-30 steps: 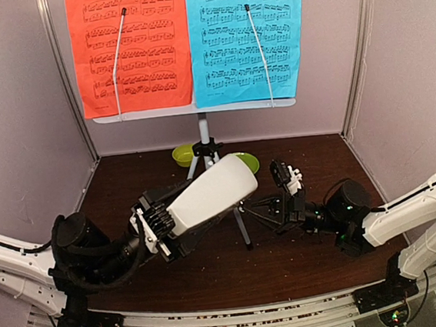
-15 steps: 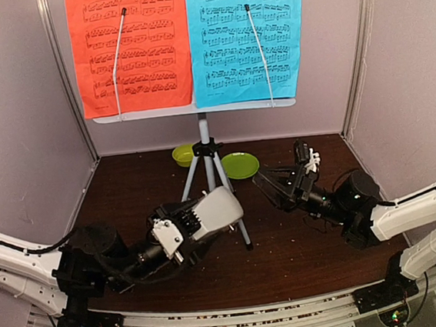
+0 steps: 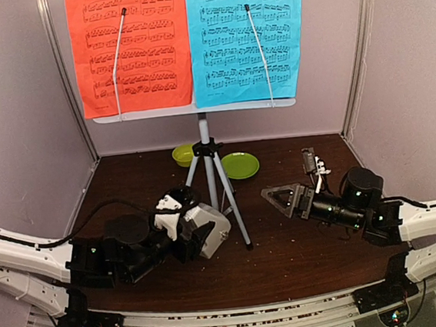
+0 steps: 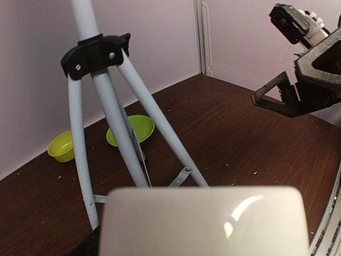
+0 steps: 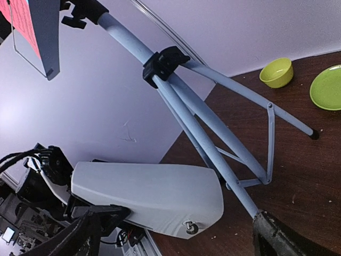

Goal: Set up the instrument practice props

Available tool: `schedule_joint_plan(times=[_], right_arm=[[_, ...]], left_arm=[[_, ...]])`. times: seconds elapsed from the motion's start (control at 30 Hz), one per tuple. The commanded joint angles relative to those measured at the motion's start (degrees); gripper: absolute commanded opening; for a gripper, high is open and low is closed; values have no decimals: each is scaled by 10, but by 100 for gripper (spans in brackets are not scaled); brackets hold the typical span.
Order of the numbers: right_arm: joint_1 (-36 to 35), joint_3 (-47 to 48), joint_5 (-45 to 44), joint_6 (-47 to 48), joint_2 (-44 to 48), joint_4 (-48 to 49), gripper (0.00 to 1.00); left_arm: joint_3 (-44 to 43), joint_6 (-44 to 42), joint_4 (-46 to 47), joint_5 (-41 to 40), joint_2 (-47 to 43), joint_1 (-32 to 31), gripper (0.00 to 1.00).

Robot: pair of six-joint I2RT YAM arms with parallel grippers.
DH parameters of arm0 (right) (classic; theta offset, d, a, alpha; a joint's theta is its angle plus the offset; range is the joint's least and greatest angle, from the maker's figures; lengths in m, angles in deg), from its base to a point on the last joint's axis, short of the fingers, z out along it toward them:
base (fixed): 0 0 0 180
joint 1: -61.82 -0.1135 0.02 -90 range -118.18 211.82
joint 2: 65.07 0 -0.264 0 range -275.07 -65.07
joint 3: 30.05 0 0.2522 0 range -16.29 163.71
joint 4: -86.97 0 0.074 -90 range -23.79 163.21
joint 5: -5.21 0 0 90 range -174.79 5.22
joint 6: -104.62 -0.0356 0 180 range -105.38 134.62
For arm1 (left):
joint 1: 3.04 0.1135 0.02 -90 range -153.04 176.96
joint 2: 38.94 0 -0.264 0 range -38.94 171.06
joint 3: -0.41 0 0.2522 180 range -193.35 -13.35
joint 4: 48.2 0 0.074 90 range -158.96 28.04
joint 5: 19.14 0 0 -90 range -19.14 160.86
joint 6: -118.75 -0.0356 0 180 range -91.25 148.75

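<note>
Over dark brown worktop [image 3: 289, 265]: clamping whitish metronome [image 3: 207, 230] in left jaws, just beside tripod [image 3: 206, 147] leg; holding right jaws apart, empty, near green plate [image 3: 240, 165].

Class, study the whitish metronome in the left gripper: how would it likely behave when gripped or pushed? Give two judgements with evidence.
The metronome looks smooth and glossy, with a highlight in the left wrist view, so it may slip in the left gripper. Its flat, tapering sides suggest it would slide rather than roll.
</note>
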Motion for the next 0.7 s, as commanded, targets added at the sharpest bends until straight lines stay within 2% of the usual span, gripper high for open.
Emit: schedule_joint_plan(times=[0.0, 0.13, 0.3, 0.5, 0.67], right_arm=[[-2, 26, -59, 88, 32, -124, 100], [-2, 33, -95, 106, 51, -162, 100], [-1, 44, -119, 142, 66, -192, 100], [-1, 24, -155, 128, 55, -152, 100], [-2, 18, -124, 132, 49, -127, 100]], left_arm=[[-13, 119, 12, -26, -13, 31, 10], [-9, 163, -13, -21, -4, 57, 10], [-46, 199, -67, -15, 24, 76, 10], [-56, 255, -129, -7, 31, 85, 11], [-18, 268, -108, -18, 22, 85, 11]])
